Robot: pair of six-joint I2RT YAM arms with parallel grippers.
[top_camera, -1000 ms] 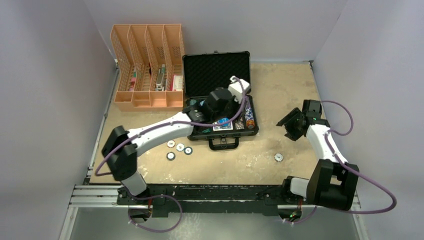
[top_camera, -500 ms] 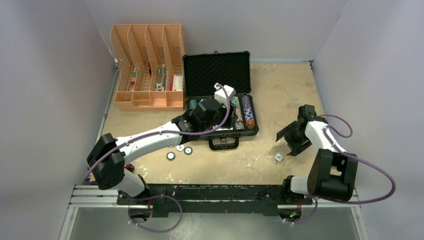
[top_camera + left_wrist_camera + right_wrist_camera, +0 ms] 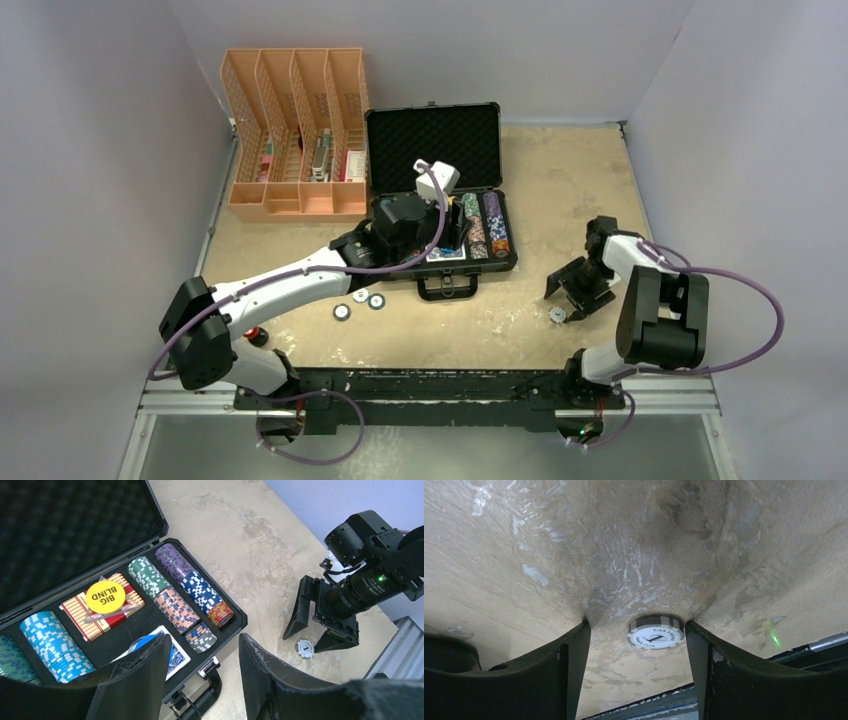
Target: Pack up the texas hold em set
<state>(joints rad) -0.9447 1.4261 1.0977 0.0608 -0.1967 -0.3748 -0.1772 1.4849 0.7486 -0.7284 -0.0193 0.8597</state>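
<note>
We've dropped right pincer (image 3: 636,626) to the counter (image 3: 560,190), released, straddling the lone chip (image 3: 655,632) right of the case (image 3: 432,145). Left pincer (image 3: 204,642), released too, backs off w/ nothing held. Chip pickup nxt, prob.

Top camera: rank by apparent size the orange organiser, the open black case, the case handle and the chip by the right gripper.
1. orange organiser and open black case: about alike, can't rank them.
2. case handle.
3. chip, smallest.

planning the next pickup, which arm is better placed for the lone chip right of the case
Right. The right hand, open, straddles the lone chip; the left hand hangs over the open case, farther off.
</note>
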